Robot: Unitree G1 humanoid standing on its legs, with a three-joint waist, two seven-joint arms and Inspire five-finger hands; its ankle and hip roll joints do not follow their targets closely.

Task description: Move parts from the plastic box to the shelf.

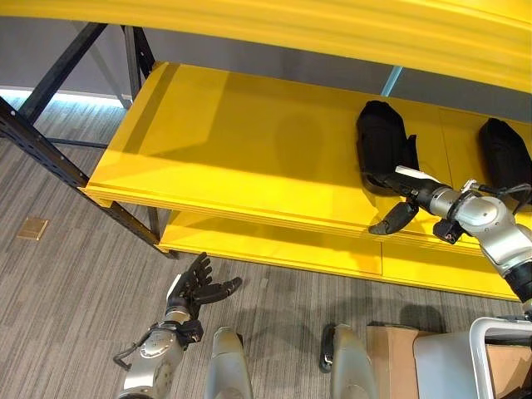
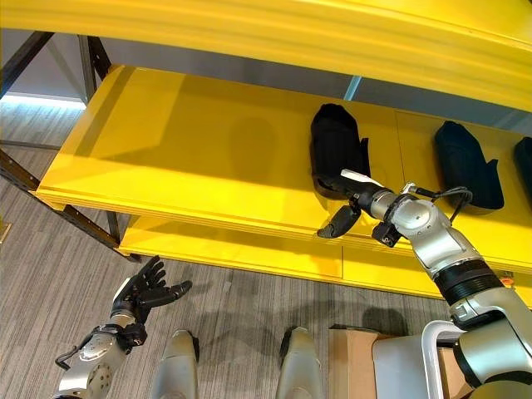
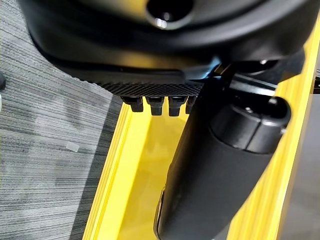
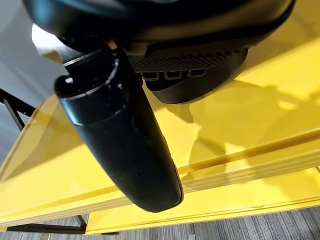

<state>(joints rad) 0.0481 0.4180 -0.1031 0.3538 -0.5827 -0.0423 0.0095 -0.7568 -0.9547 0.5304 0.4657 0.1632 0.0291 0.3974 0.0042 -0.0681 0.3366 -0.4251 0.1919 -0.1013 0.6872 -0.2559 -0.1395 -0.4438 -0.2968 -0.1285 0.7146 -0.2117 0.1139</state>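
A black moulded part [image 1: 382, 137] lies on the yellow shelf [image 1: 233, 141], and a second black part [image 1: 504, 158] lies further right. My right hand [image 1: 413, 189] reaches over the shelf's front edge to the near end of the first part. Its fingers run straight against that part, while its thumb [image 4: 125, 145] hangs clear over the shelf edge, so the hand is open. Low at the left, over the carpet, my left hand [image 1: 195, 287] hangs open with spread fingers and holds nothing.
A third black part [image 2: 525, 166] shows at the shelf's right end. A lower yellow shelf [image 1: 274, 245] sits underneath, a yellow beam [image 1: 332, 25] overhead. Dark rack posts [image 1: 41, 150] stand left. A cardboard box [image 1: 386, 353] and a grey plastic box [image 1: 453, 370] stand at the bottom right.
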